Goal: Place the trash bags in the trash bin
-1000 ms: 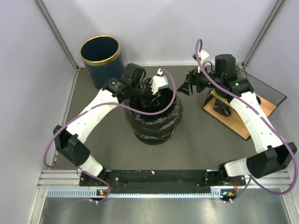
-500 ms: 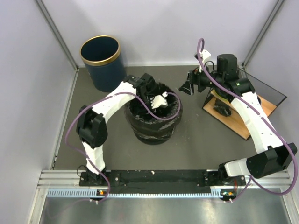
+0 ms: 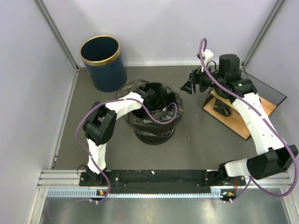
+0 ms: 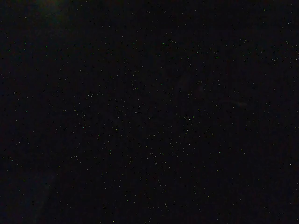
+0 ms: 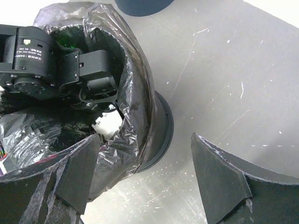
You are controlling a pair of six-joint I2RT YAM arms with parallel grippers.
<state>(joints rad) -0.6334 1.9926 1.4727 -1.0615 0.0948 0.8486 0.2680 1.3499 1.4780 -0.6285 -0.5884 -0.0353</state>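
Bag (image 3: 154,125): thin glossy black plastic film trash bag, drawn over a dark round container (image 5: 162,135) standing upright at the middle of the bench, mouth facing up, film crumpled over the rim

Bin (image 3: 106,77): dark navy blue cylindrical trash bin with gold rim, upright at the far left corner, well apart from the bag, nothing visible inside

Left claw (image 5: 96,100): sunk inside the bag's mouth. Its own camera shows only black, so whether it is spread or closed, or grips film, cannot be told

Right claw (image 3: 190,84): fingers spread wide, nothing between them, hovering toward the far right of the bench left of a wooden board (image 3: 243,122), aimed at the bag's right flank

Key relation: the bag surrounds the left claw and lies to the left of the right claw. The navy bin lies to the far left of the bag, so the left arm (image 3: 117,108) is judged the nearer for any carry that way

Change: half a second ago the left wrist showed above the bag's rim; it now sits deeper, elbow folded lower toward the near left. Right arm nearly unmoved
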